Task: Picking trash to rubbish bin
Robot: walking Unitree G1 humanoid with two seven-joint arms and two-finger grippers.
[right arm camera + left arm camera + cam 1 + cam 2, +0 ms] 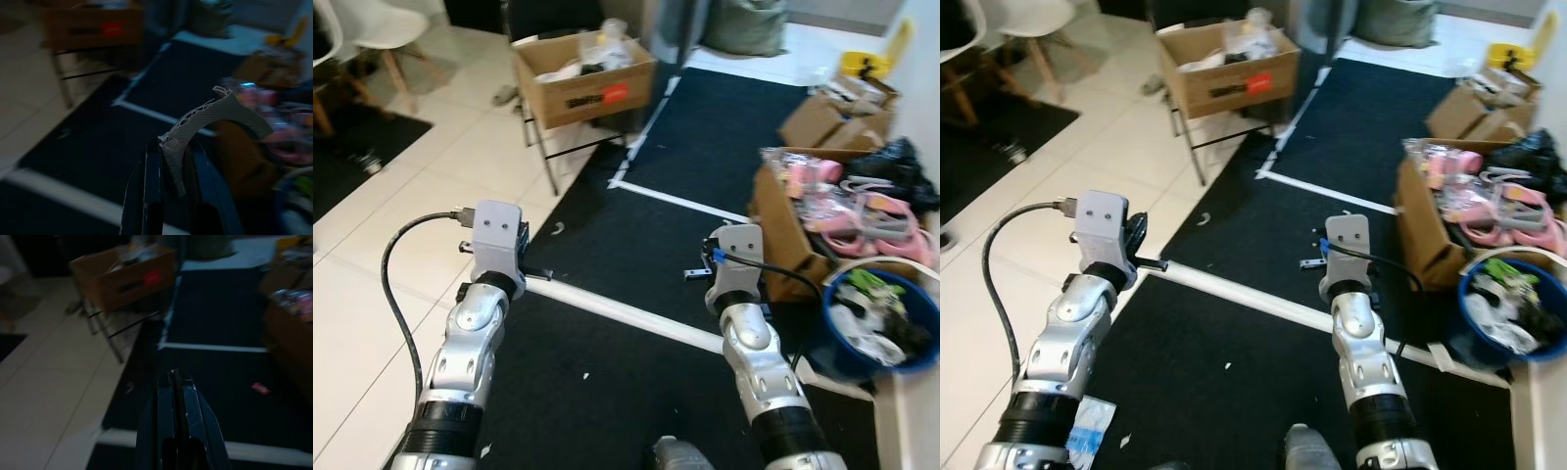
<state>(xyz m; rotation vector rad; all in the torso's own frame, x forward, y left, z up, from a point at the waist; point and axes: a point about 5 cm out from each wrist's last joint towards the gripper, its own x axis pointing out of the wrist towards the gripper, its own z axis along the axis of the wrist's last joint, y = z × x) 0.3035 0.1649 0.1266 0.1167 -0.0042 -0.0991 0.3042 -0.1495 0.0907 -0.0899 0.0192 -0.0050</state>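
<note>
My right gripper (173,147) is shut on a pale grey, mesh-like curved scrap of trash (215,115) that sticks up past its fingertips. It hangs over the black mat, a little to the left of the blue rubbish bin (842,357), which holds white and green waste. My left gripper (175,377) is shut with nothing in it, held out above the white tape line (626,315) at the mat's left edge. A small white scrap (1203,217) lies on the mat ahead. A blue-and-white wrapper (1092,426) lies by my left arm.
A cardboard box with pink items (783,225) stands just behind the bin. Another box (582,73) sits on a black chair ahead to the left. More boxes (832,113) stand at the back right, and a white chair (382,29) at the far left.
</note>
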